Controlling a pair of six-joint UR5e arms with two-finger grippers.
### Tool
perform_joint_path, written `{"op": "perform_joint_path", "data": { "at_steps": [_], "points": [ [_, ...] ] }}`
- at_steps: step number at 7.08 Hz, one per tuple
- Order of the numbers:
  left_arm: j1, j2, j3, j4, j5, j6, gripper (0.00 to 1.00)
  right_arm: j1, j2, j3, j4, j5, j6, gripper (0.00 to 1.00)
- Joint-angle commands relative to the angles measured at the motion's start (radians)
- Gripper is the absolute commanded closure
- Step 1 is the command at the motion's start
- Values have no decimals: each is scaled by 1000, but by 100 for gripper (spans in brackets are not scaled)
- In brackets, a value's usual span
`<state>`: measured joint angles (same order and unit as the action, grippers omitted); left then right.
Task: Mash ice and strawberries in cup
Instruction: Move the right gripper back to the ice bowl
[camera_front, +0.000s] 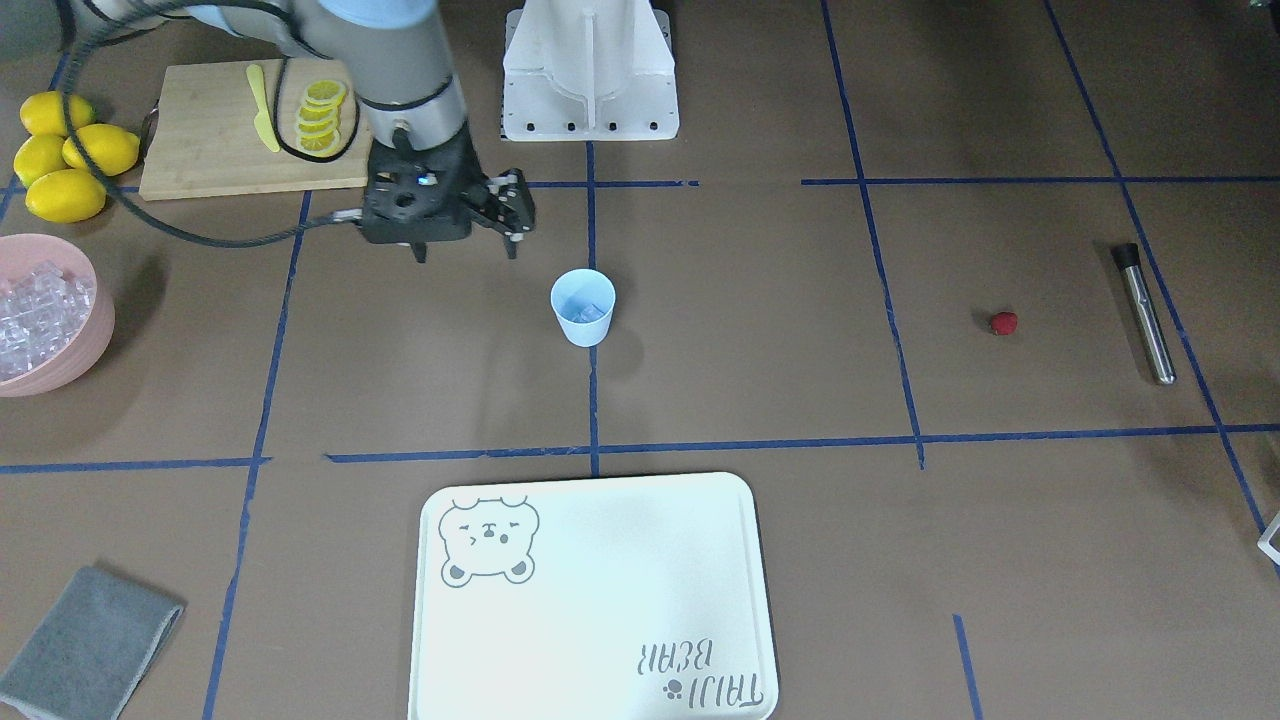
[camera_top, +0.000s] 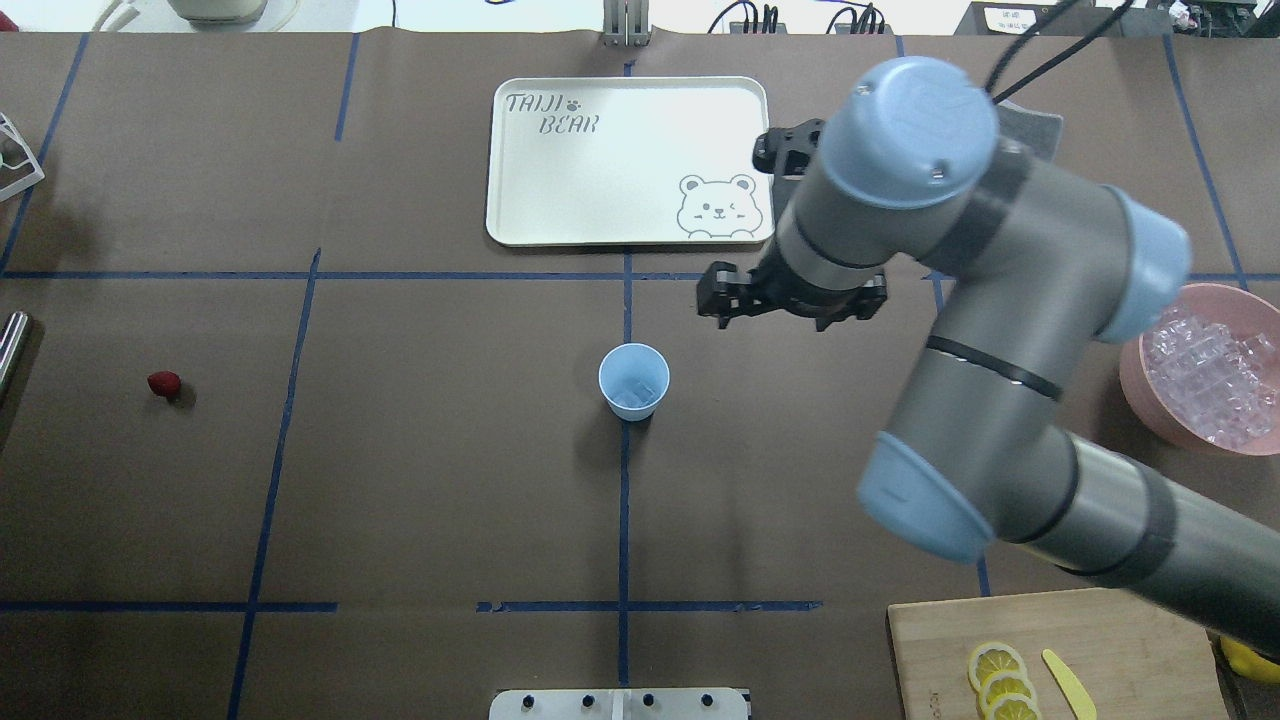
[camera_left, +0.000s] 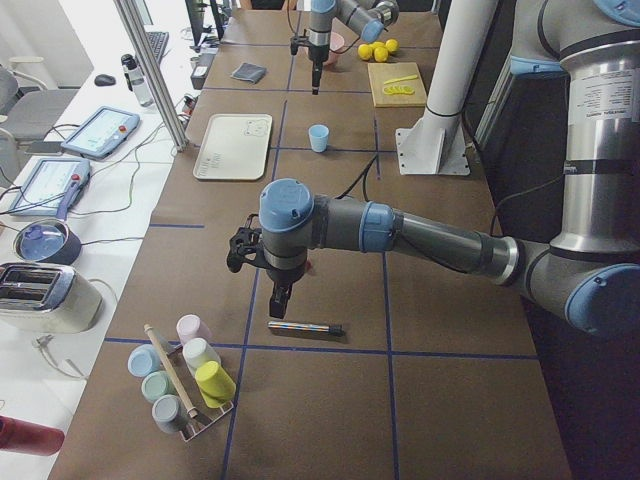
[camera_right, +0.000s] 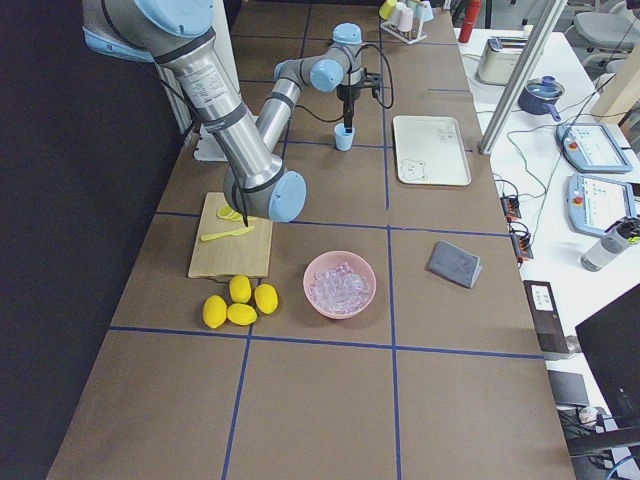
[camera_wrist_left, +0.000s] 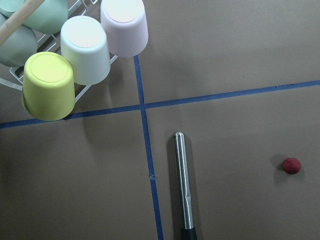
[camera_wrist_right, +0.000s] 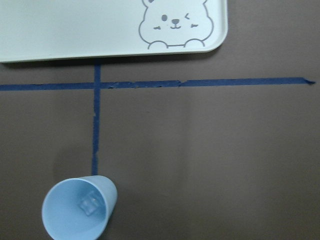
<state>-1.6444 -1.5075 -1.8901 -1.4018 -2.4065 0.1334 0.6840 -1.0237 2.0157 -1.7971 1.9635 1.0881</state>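
The metal stick (camera_wrist_left: 183, 185) is lying under the left claw (camera_left: 278, 300), the strawberry (camera_wrist_left: 291, 165) just beside it; that claw is open. The right claw (camera_front: 465, 250) is being held open, empty, near the cup (camera_front: 583, 308) holding ice (camera_wrist_right: 90, 204).

The left gripper (camera_left: 281, 299) shows only in the left side view, its jaws open. The muddler (camera_wrist_left: 183, 185) loses its black handle at the left wrist view's bottom edge (the cup (camera_wrist_right: 64, 212) loses its near rim likewise in the right one). In the top view the right arm (camera_top: 1000, 330) hides most of the gray cloth (camera_top: 1036, 124).
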Motion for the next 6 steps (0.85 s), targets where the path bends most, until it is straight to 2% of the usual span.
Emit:
{"op": "perform_joint_path", "data": {
  "at_steps": [1, 2, 3, 4, 5, 6],
  "points": [
    [0, 1, -27, 1, 1, -2, 0, 160, -284, 173, 24, 104, -194, 1],
    [0, 3, -30, 1, 1, -2, 0, 254, -429, 176, 109, 174, -308, 1],
    [0, 3, -38, 1, 1, -2, 0, 317, -601, 160, 280, 181, -386, 1],
    [0, 4, -46, 3, 1, -2, 0, 357, -671, 96, 421, 207, -408, 1],
    [0, 4, -47, 3, 1, -2, 0, 385, -693, 30, 477, 227, -483, 1],
    [0, 4, -47, 1, 1, -2, 0, 431, -705, -23, 478, 229, -598, 1]
  ]
}}
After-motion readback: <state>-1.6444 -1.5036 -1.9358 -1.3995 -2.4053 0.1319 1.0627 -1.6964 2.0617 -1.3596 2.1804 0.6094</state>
